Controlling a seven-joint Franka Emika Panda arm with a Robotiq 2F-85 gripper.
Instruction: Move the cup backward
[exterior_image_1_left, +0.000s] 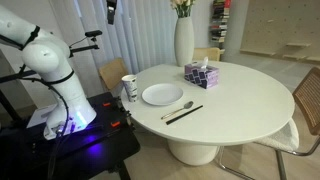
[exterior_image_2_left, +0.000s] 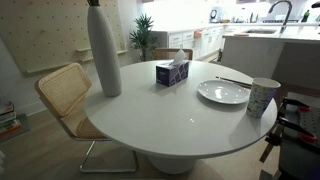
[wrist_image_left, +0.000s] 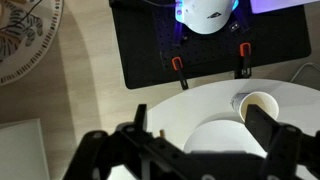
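1. On the table (exterior_image_1_left: 245, 100), under the tool (wrist_image_left: 198, 118): one cup (exterior_image_1_left: 129, 87), one plate (exterior_image_1_left: 162, 95), one vase (exterior_image_1_left: 184, 42), one tissue box (exterior_image_1_left: 200, 74) and two utensils (exterior_image_1_left: 181, 111).
2. The cup stands upright at the table's edge, its axis vertical and its mouth facing the tool. In the wrist view it sits just beside one fingertip (wrist_image_left: 262, 122).
3. The cup's dark print is too small to read; it may be only a pattern.
4. The tool is spread wide and holds nothing.
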